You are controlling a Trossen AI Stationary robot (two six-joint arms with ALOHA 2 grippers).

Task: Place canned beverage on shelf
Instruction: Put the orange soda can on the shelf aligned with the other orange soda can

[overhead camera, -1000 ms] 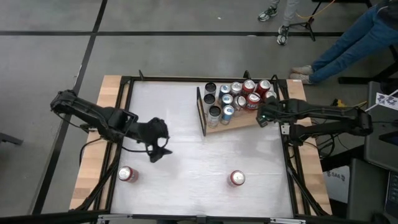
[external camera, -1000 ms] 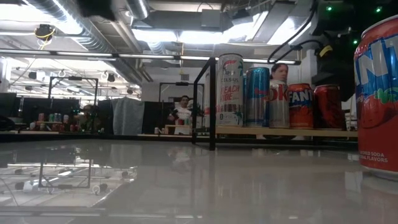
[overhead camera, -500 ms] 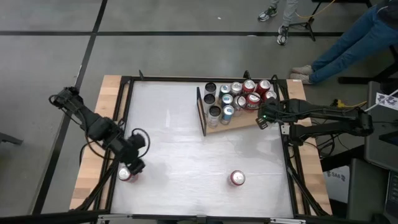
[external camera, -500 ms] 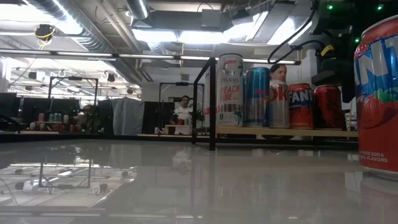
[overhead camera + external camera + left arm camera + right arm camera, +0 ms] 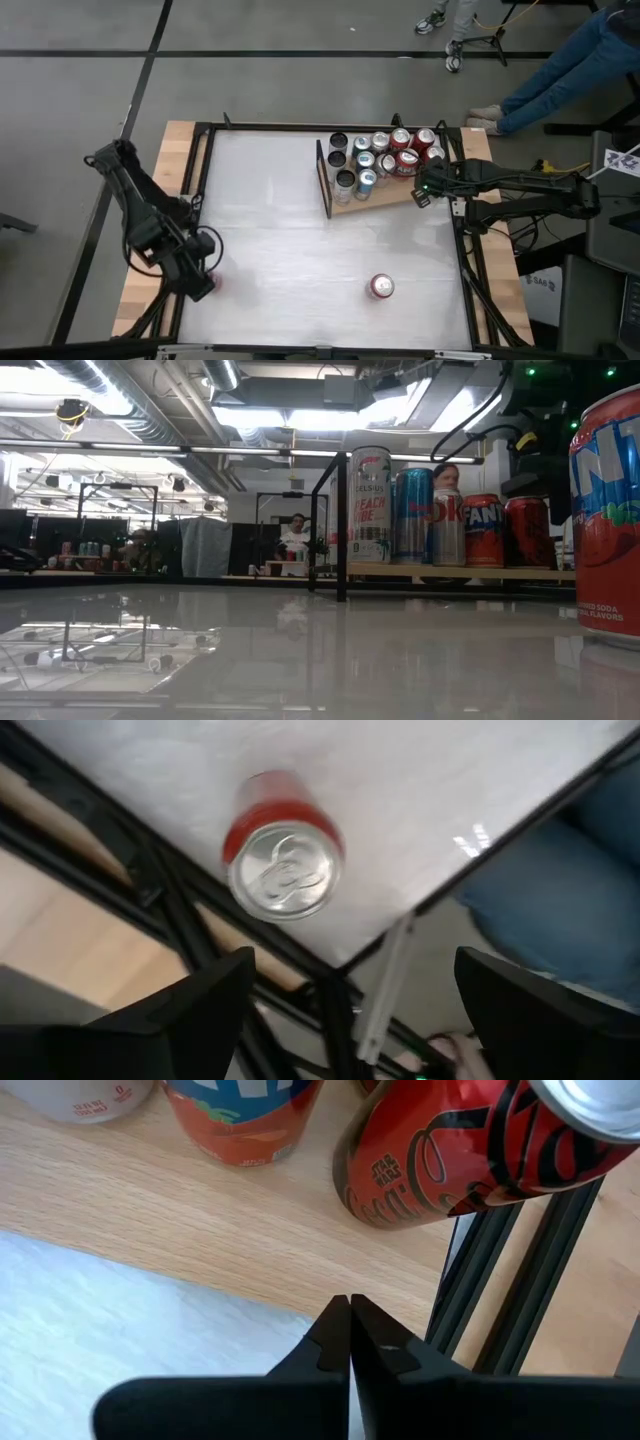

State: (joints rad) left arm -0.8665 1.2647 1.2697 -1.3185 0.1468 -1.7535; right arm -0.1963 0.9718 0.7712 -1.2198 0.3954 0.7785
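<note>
We find the target red aluminium can (image 5: 281,860) standing upright near the white surface's (image 5: 300,220) edge at about 8 o'clock, directly under the left tool (image 5: 340,1010), so that the high view hides it beneath the arm. In the left wrist view we look straight down on its silver lid, and the left tool hangs above it with its two dark fingers (image 5: 170,1015) spread wide, one to each side, holding nothing.

A second red can (image 5: 381,286) stands alone on the surface at about 5 o'clock, well apart from the first.

The shelf, a flat light-brown wooden board (image 5: 385,197) with a thin black metal upright frame (image 5: 322,178) at its inner end, lies at about 1 o'clock and carries a cluster of upright cans (image 5: 385,155) in red, blue, silver and dark colours.

The right tool (image 5: 424,190) sits just beside the board's outer corner at about 2 o'clock. In its wrist view we see its fingertips (image 5: 345,1312) pressed together with nothing between them, hovering at the board's edge near a red cola can (image 5: 450,1155).
</note>
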